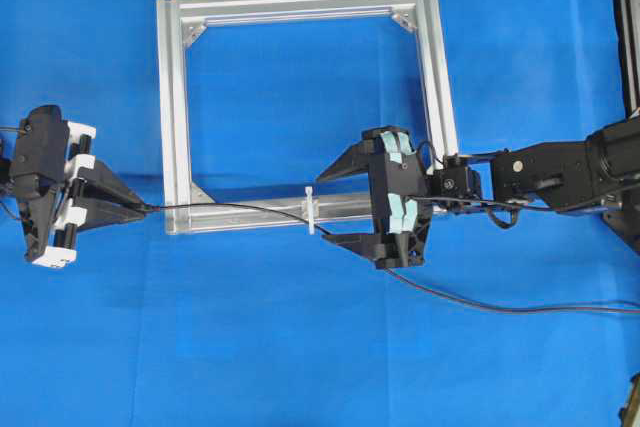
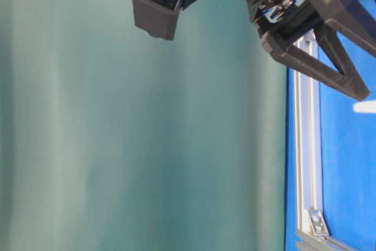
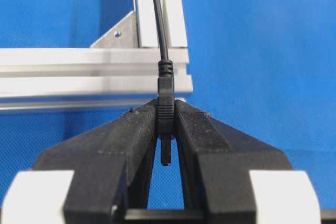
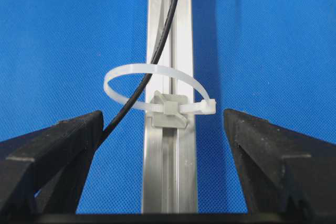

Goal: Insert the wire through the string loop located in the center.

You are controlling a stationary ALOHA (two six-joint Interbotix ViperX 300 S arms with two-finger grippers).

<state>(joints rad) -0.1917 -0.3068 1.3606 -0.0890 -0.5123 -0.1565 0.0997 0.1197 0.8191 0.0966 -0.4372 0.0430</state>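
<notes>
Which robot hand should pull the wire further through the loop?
The left hand: it is shut on the wire plug. The right hand is open beside the string loop, holding nothing.

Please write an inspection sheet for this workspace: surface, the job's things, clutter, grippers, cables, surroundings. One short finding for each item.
Surface: blue cloth, bare around the frame.
Job's things: wire passes through the string loop mounted on the aluminium frame; its plug is past the frame's left corner.
Clutter: nothing seen.
Grippers: left gripper shut on the plug; right gripper open, its fingers on either side of the loop, touching nothing.
Cables: wire trails right off the cloth.
Surroundings: green backdrop in the table-level view.
</notes>
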